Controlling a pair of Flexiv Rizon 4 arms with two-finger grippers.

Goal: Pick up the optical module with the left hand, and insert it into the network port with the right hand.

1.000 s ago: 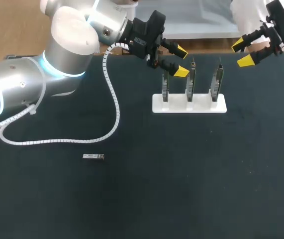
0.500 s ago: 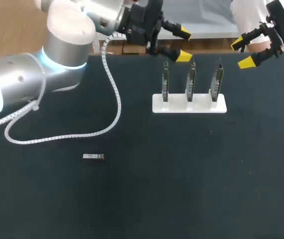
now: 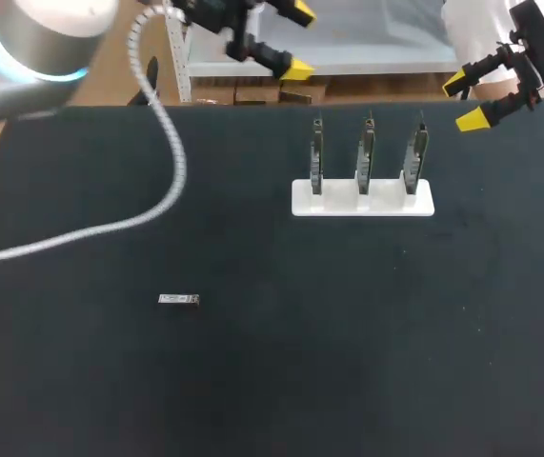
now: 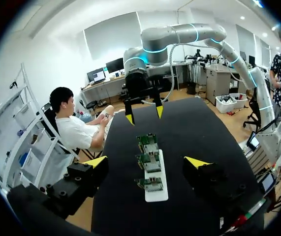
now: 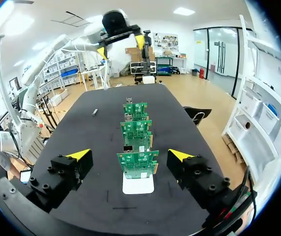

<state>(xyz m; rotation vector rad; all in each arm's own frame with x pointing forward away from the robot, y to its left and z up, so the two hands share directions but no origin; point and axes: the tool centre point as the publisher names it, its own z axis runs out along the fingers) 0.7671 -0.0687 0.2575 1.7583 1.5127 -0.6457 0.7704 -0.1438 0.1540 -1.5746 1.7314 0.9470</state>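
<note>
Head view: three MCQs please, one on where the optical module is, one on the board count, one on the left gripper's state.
1. The optical module lies:
A) on the table, well apart from the white holder
B) against the holder's base
C) off the table

2. How many circuit boards stand upright in the holder?
A) two
B) three
C) four

3. The left gripper is:
A) shut on the module
B) shut on a board
C) open and empty

Answers: 1 A, it lies alone on the dark surface; 2 B, three stand in a row; 3 C, its yellow tips are apart with nothing between them.
</note>
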